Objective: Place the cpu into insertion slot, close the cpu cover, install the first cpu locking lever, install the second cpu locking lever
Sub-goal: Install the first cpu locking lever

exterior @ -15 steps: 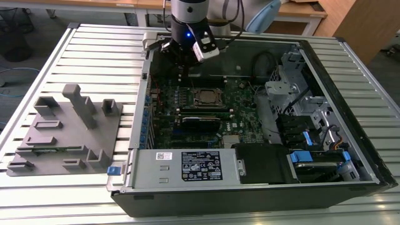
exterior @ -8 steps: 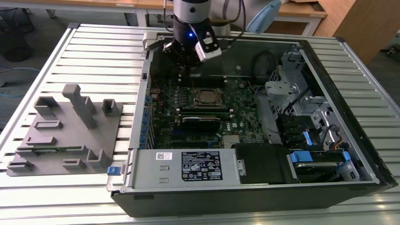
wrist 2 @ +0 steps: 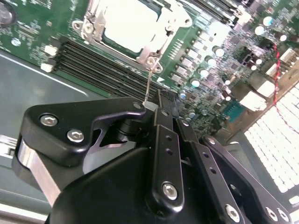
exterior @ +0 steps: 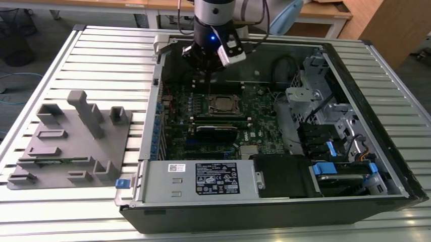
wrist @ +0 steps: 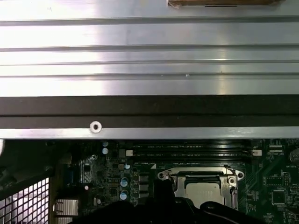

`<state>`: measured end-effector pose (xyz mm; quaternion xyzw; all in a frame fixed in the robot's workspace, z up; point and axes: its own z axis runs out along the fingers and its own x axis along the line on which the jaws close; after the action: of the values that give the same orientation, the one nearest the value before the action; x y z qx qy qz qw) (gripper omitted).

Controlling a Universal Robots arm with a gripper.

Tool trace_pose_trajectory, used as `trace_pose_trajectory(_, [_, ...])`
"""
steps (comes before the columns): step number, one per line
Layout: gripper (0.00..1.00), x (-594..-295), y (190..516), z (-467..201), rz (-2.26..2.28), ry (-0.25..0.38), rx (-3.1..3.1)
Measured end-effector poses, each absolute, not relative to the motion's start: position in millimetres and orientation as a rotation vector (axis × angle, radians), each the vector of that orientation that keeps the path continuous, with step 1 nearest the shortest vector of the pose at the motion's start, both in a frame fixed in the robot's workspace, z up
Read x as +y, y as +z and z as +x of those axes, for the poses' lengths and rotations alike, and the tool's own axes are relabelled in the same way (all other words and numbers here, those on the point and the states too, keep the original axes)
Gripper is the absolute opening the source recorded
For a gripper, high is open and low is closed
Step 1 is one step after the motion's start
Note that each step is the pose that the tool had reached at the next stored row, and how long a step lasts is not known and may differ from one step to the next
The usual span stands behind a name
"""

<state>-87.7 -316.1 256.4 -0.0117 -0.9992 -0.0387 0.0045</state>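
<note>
1 open computer case [exterior: 269,214] lies on the slatted metal table [exterior: 54,212], and 1 grey holder fixture [exterior: 67,143] stands beside it on the exterior view's left. Inside the case, the silver power supply box [exterior: 156,184] carries 2 labels, 1 small white [exterior: 177,168] and 1 larger black [exterior: 219,179], with print too small to make out. The green circuit board holds the insertion slot [exterior: 234,105], and the cpu [wrist 2: 131,23] sits in it, pale top up, framed by the cpu cover [wrist 2: 154,45], which lies flat over it. Long black memory slots [wrist 2: 103,65] run just beside the slot. The hand [wrist 2: 156,103] hangs over that corner with its fingers drawn together, close beside the tip of 1 thin wire locking lever [wrist 2: 149,81] that rises from the cover's corner.
</note>
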Motion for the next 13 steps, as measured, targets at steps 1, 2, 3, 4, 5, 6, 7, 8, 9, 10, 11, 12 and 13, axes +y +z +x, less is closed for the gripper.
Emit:
trace_pose_trajectory(1, [0.11, -316.2, 256.4, -85.6, -0.037, -0.121, -3.13])
trace_pose_trajectory(2, [0.11, -316.3, 256.4, -83.3, -0.037, -0.121, -3.13])
trace_pose_trajectory(3, [0.11, -316.4, 256.4, -81.3, -0.037, -0.121, -3.129])
trace_pose_trajectory(4, [0.11, -316.5, 256.4, -79.3, -0.037, -0.121, -3.129])
trace_pose_trajectory(5, [0.11, -316.5, 256.4, -77.7, -0.037, -0.121, -3.129])
trace_pose_trajectory(6, [0.11, -316.5, 256.4, -76.9, -0.037, -0.121, -3.129])
trace_pose_trajectory(7, [0.11, -316.5, 256.4, -76.8, -0.037, -0.121, -3.129])
trace_pose_trajectory(8, [0.11, -316.5, 256.4, -76.8, -0.037, -0.121, -3.129])
trace_pose_trajectory(9, [0.11, -316.5, 256.3, -76.8, -0.037, -0.121, -3.129])
trace_pose_trajectory(10, [0.11, -316.5, 256.3, -76.8, -0.037, -0.121, -3.129])
trace_pose_trajectory(11, [0.11, -316.5, 256.4, -76.7, -0.037, -0.121, -3.129])
trace_pose_trajectory(12, [0.11, -316.5, 256.4, -76.7, -0.037, -0.121, -3.129])
trace_pose_trajectory(13, [0.11, -316.5, 256.3, -76.7, -0.037, -0.121, -3.129])
